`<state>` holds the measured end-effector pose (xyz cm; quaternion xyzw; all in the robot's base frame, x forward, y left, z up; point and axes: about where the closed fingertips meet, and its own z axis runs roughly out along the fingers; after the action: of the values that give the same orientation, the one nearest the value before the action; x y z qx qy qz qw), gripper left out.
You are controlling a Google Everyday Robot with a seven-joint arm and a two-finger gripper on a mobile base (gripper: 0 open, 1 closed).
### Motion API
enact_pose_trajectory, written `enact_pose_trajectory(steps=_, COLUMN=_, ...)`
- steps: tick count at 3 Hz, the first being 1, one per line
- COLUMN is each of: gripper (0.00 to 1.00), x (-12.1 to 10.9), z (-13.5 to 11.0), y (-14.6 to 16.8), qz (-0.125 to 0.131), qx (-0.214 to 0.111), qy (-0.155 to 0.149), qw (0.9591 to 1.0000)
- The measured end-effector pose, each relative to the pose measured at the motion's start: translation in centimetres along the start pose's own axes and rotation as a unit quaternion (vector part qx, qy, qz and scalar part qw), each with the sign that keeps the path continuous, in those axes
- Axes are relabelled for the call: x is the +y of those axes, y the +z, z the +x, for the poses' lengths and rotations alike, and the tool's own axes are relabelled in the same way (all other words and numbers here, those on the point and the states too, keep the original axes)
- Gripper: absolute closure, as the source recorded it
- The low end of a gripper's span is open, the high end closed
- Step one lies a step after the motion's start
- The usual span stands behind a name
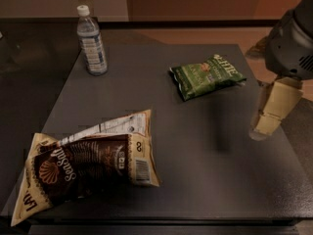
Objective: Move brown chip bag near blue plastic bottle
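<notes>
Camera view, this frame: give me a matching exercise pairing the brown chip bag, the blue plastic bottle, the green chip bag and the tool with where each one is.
Things:
1. brown chip bag
2. blue plastic bottle
3. green chip bag
4. tool

Places:
A. standing upright at the far left of the table
B. over the table's right side, apart from all three items
C. lying at the near left corner
D. lying flat towards the far right

Pairs: 1-C, 2-A, 3-D, 4-B.
</notes>
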<state>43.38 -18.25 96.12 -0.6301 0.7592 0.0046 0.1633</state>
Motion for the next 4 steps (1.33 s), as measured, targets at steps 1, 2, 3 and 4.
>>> enact_pose_trajectory(steps=1, gripper=0.00, x=2.0, z=-2.6, y=2.6, qz=-0.036, qx=-0.026, qy=-0.028, qw=0.9987)
enact_pose_trajectory(steps=2, gripper=0.00, x=4.6, z=-6.1, y=5.3, qz=-0.076, qx=-0.049, qy=-0.057, qw=0.9942)
enact_pose_trajectory(steps=3, gripper=0.00, x=7.2, z=-10.2, y=7.7, qz=-0.113, qx=-0.070, qy=-0.080, qw=0.9879)
enact_pose_trajectory(steps=4, gripper=0.00, x=9.2, z=-13.8, y=9.2, qz=-0.139, qx=-0.080, qy=-0.095, qw=0.9825)
